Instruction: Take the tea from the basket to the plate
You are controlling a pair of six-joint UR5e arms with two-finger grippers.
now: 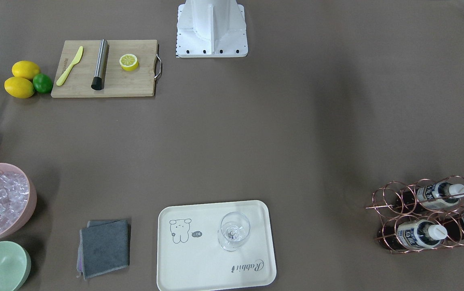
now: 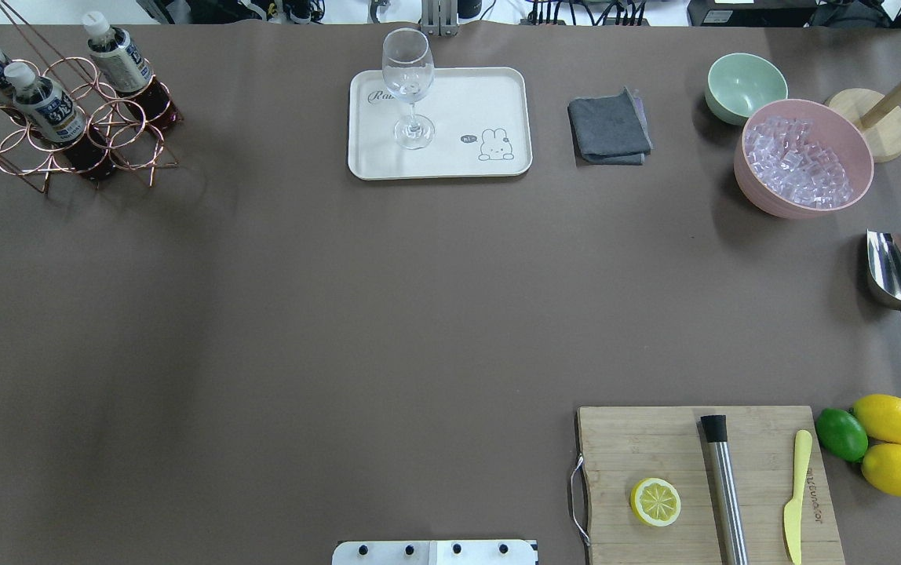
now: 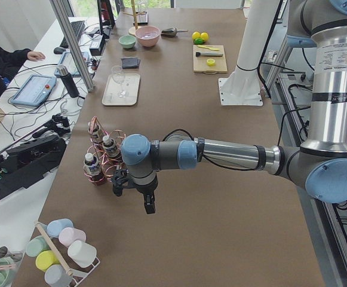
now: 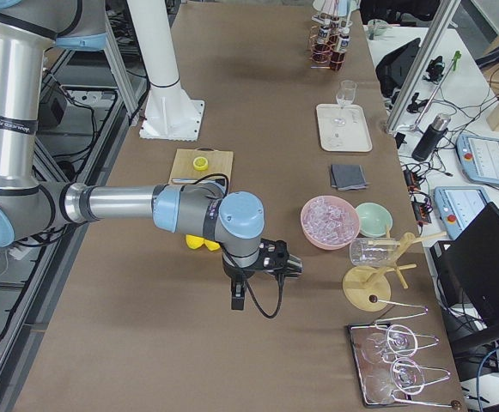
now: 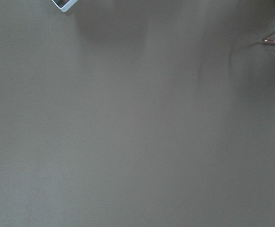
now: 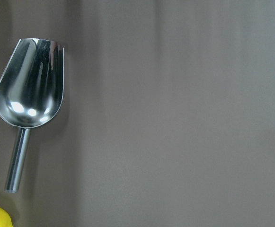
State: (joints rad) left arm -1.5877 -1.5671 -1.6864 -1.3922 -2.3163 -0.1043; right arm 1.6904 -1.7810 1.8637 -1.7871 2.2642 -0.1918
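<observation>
Three tea bottles (image 2: pixel 46 106) with white caps stand in the copper wire basket (image 2: pixel 130 153) at the table's far left corner; in the front-facing view the tea (image 1: pixel 420 233) and basket (image 1: pixel 391 202) sit at the right. The cream plate (image 2: pixel 450 161), also plate (image 1: pixel 199 266), holds only a clear wine glass (image 2: pixel 408 86). My left gripper (image 3: pixel 149 205) hangs over the table just beside the basket (image 3: pixel 104 158), seen only in the exterior left view. My right gripper (image 4: pixel 236 299) hovers past the lemons, seen only in the exterior right view. I cannot tell whether either is open or shut.
A wooden cutting board (image 2: pixel 639 439) carries a lemon half, a steel muddler and a yellow knife. Two lemons (image 2: pixel 890 418) and a lime lie beside it. A steel scoop (image 2: pixel 898 271), a pink bowl of ice (image 2: pixel 804 161), a green bowl (image 2: pixel 741 82) and a grey cloth (image 2: pixel 609 129) line the right side.
</observation>
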